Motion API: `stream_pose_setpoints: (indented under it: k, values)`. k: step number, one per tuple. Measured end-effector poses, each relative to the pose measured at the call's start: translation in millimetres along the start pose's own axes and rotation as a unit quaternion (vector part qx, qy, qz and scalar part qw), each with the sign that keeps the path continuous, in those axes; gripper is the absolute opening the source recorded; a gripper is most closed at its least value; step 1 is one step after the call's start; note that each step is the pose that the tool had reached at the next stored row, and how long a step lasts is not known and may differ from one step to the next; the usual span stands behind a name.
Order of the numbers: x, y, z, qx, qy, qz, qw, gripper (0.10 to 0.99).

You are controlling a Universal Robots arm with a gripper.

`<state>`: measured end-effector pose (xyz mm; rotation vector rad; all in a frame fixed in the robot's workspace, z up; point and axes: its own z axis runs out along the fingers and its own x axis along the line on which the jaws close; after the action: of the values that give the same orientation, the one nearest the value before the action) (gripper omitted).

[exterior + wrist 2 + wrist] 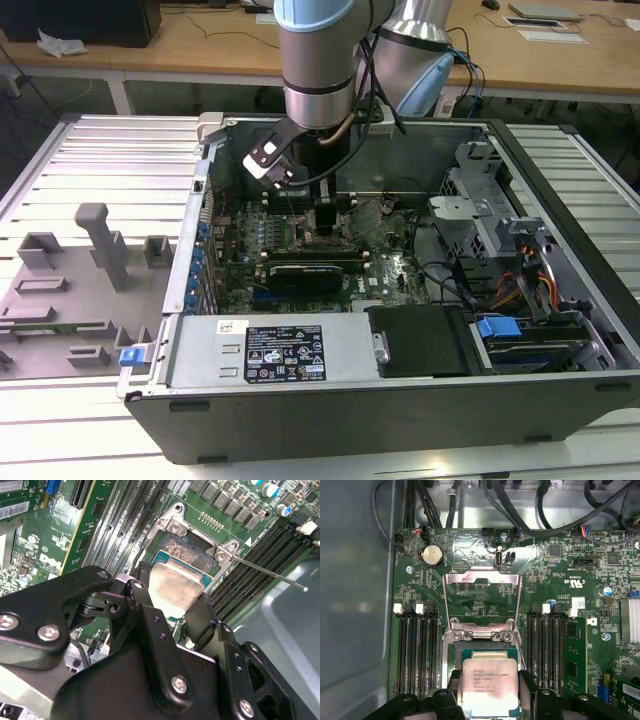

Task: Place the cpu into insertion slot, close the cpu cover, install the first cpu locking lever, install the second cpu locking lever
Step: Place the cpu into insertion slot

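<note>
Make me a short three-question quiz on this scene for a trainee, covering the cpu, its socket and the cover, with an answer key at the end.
1. True or false: the cpu cover lies shut over the insertion slot.
2. What does the pincer grip? A) the cpu B) a memory stick C) a cable
3. Fill in: long memory slots run along ___ sides of the insertion slot.
Key: 1 false, the cover is folded open, away from the slot; 2 A; 3 both.
</note>
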<state>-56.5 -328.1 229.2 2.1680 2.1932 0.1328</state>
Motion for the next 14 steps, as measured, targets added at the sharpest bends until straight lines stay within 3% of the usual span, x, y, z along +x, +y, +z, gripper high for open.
stream_pose_setpoints:
  k: [5,14]
  values:
    - [3.4,-0.4,2.7,-0.0001,0.0,0.0,1.0,0.537]
    - [3.9,-2.2,20.6,0.0,-0.0003,0.0,1.0,0.537]
